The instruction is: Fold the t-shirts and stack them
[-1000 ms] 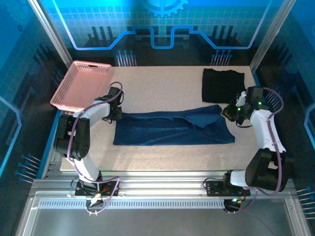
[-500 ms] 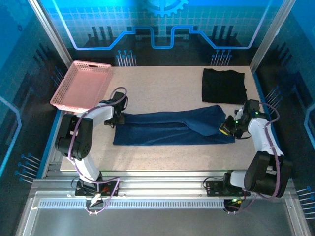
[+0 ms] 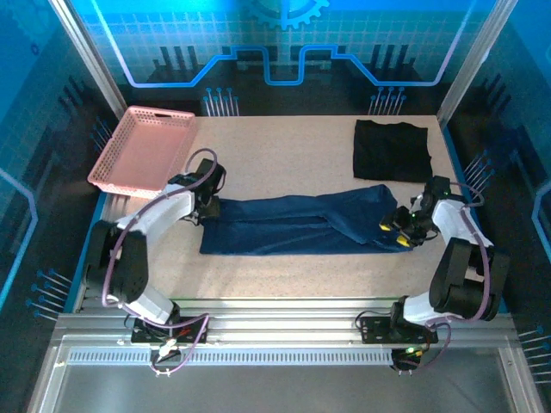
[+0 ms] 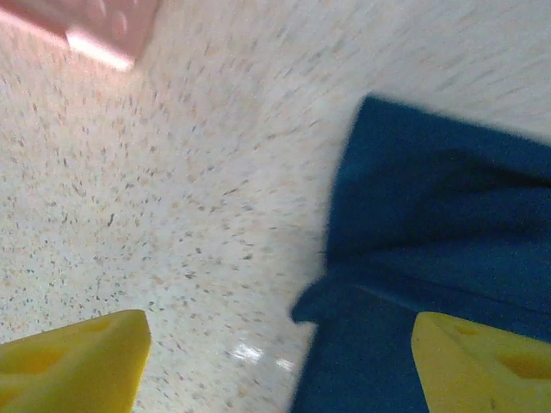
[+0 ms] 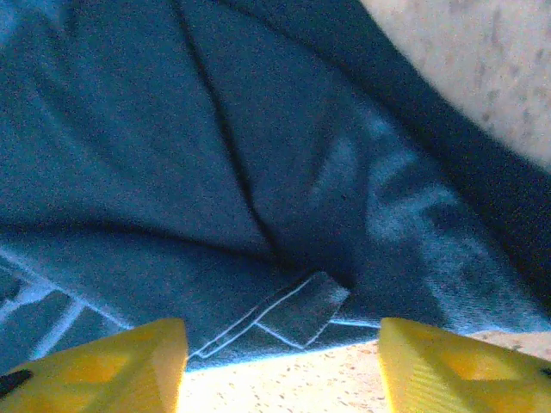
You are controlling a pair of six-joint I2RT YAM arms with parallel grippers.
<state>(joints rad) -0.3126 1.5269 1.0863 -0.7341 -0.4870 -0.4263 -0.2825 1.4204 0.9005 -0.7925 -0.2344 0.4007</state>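
The navy blue t-shirt (image 3: 301, 225) lies as a long folded band across the middle of the table. Its left edge (image 4: 430, 215) sits under my left gripper (image 4: 275, 370), which is open, one yellow finger (image 4: 73, 361) over bare table and the other over cloth. In the top view this gripper (image 3: 205, 206) is at the shirt's left end. My right gripper (image 3: 398, 231) hovers at the shirt's right end, open above a hem corner (image 5: 301, 314) with nothing between its fingers (image 5: 280, 366). The black t-shirt (image 3: 392, 151), folded square, lies at the back right.
A pink perforated basket (image 3: 142, 148) stands at the back left, its corner (image 4: 86, 21) in the left wrist view. Bare speckled table (image 3: 284, 155) stretches behind the navy shirt. A narrower strip (image 3: 293, 275) runs in front of it.
Both grippers have opened and let go of the navy shirt. The right gripper came toward the near side and the shirt's right end now lies flat.
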